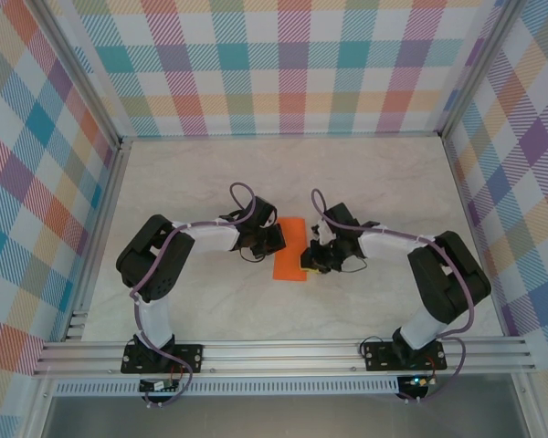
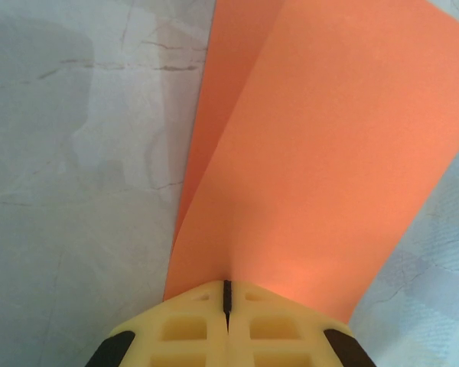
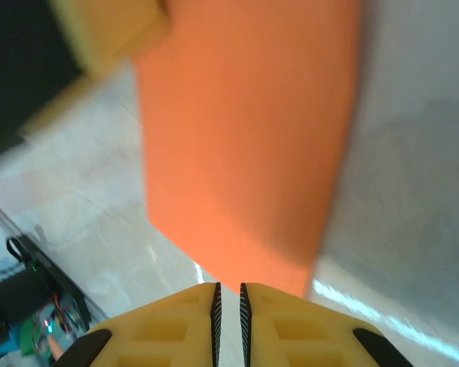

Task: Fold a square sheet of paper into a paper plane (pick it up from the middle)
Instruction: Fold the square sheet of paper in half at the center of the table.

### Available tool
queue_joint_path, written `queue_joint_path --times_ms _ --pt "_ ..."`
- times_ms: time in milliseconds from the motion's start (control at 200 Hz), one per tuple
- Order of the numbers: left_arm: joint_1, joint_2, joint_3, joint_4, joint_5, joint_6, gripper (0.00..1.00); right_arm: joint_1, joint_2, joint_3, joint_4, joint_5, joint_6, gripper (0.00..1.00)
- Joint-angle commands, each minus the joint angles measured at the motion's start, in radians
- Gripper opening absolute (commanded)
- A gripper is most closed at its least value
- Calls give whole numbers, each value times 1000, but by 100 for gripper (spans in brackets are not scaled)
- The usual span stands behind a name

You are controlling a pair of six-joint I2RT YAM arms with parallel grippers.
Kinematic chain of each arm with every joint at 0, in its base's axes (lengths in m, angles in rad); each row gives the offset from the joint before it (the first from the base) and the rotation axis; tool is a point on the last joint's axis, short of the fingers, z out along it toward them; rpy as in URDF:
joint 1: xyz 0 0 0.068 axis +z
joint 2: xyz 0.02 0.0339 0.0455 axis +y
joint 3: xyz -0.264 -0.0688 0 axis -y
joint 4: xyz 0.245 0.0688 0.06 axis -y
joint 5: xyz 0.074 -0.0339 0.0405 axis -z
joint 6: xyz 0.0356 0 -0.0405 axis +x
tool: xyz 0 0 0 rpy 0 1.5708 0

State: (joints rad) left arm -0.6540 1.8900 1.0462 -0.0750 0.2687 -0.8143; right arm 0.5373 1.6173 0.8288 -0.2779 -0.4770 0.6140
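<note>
The square sheet of paper [image 1: 290,248] is bright orange and lies folded over into a narrow strip on the pale table between the two arms. In the left wrist view the paper [image 2: 321,153] shows two layers fanning apart, with a crease running into my left gripper [image 2: 227,294], which is shut on its near edge. From the top, my left gripper [image 1: 279,242] sits at the strip's left side and my right gripper [image 1: 309,260] at its lower right side. My right gripper [image 3: 229,294] stands a narrow slit open just short of the paper [image 3: 245,138], with bare table showing between its pads.
The marbled table top [image 1: 210,182] is enclosed by plaid walls [image 1: 283,64] at the back and both sides. An aluminium rail [image 1: 283,351] carries both arm bases along the near edge. The left gripper's yellow finger [image 3: 107,30] shows blurred at the upper left of the right wrist view.
</note>
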Motion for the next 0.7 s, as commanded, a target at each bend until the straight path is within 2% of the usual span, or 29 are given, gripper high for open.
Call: queue_joint_path --times_ms 0,225,385,515,695 --pt "-12 67 -21 -106 -65 12 3 -12 43 105 -2 102 -3 17" --pt "-11 67 -14 -115 -63 15 3 -26 201 241 25 143 -7 14" --pt "-13 68 -14 -118 -63 19 3 -45 280 249 42 149 -5 10" --pt "-13 69 -15 -123 -62 22 3 -63 290 206 64 141 16 4" --pt "-13 74 -14 -130 -60 27 3 -63 241 236 89 87 26 2"
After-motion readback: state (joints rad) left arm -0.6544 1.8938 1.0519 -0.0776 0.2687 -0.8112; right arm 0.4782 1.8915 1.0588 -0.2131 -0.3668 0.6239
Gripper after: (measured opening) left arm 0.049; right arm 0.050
